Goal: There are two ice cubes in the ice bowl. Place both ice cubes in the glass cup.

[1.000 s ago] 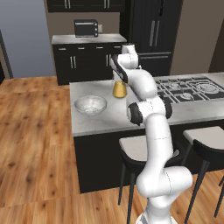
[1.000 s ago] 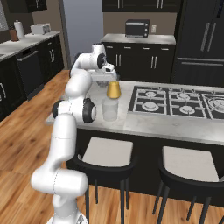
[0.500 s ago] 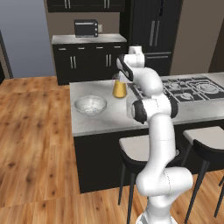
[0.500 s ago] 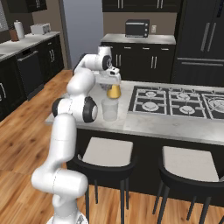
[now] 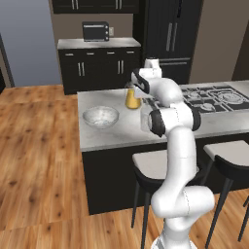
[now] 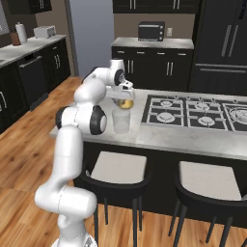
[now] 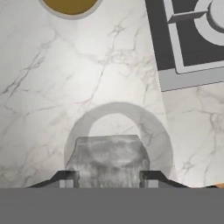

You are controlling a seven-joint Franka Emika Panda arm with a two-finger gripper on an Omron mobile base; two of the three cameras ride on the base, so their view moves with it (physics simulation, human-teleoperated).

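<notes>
Marble island counter (image 5: 112, 133): ice bowl (image 5: 100, 116) left of jar (image 5: 132, 98); glass cup (image 6: 121, 120) before jar; cooktop (image 6: 193, 111) right.

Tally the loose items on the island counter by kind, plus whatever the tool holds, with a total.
Ice bowl: 1
Glass cup: 1
Jar with orange-yellow contents: 1
Ice cube, held between the tool fingers above the cup: 1
Total: 4

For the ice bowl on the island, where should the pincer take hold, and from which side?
Take the ice bowl at its rim, coming straight down, one finger inside and one outside: it is wide, shallow and upright, so its thin open edge is probably the sole part narrow enough to pinch.
</notes>
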